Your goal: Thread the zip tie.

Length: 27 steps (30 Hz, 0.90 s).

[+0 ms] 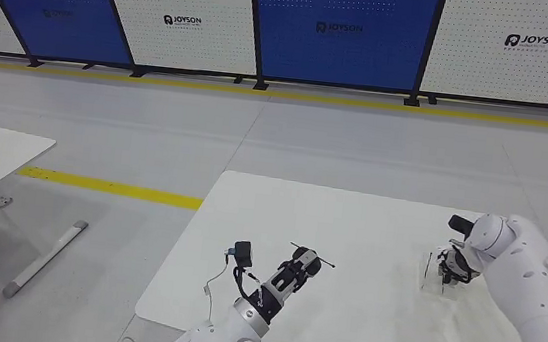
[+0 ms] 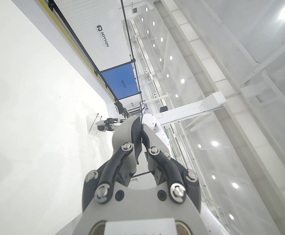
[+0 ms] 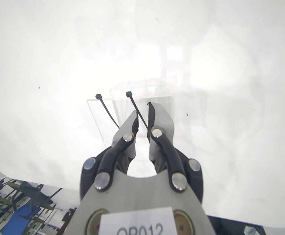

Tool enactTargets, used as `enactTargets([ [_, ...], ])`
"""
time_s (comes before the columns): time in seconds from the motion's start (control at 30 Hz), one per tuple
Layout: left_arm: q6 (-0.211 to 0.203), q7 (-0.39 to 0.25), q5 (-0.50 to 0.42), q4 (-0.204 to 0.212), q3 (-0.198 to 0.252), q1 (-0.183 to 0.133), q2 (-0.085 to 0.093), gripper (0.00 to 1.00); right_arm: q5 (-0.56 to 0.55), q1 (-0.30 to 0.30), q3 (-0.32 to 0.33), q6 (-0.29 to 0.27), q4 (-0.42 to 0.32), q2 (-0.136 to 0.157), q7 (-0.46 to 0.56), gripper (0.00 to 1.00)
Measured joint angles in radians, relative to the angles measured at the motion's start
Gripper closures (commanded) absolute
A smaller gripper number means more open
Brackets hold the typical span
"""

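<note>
**Two arms at the white table (image 1: 368, 231).** Your left gripper (image 1: 299, 268) is pinched tight on a black tie (image 1: 326, 264), with the strap crossing the fingertips and a short length sticking out either side. Across the table your right gripper (image 3: 142, 109) sits low over a clear plate (image 3: 104, 125), jaws a little apart. A second tie (image 3: 135, 106) runs up between them, its head just beyond the tips. You cannot tell whether a pad touches that strap, but it is not clamped. A third tie (image 3: 107, 110) lies just outside the jaws and runs in behind one finger.

The ties look feather-light, thin and springy. A strap will likely bend and whip rather than hold a line, and smooth plastic may slide or twist in ribbed pads. Take it flat side to the pads, close to the end you mean to steer: near the tip for feeding, just behind the head for keeping the slot steady. That leaves little free to flop. On the slick plate, expect the strap to skate and its neighbour to lift with it, so close squarely on one strap only.
</note>
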Motion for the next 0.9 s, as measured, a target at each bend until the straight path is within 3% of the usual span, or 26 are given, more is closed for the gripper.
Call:
enactTargets([
  [0.13, 0.000, 0.000, 0.000, 0.000, 0.000, 0.000, 0.000, 1.00, -0.008, 0.006, -0.004, -0.002, 0.017, -0.010, -0.001, 1.00],
  [0.53, 0.000, 0.000, 0.000, 0.000, 0.000, 0.000, 0.000, 1.00, -0.019, 0.022, 0.000, -0.050, 0.055, -0.020, -0.009, 1.00],
  [0.9, 0.000, 0.000, 0.000, 0.000, 0.000, 0.000, 0.000, 1.00, -0.035, 0.017, 0.011, -0.104, 0.033, -0.011, -0.016, 1.00],
])
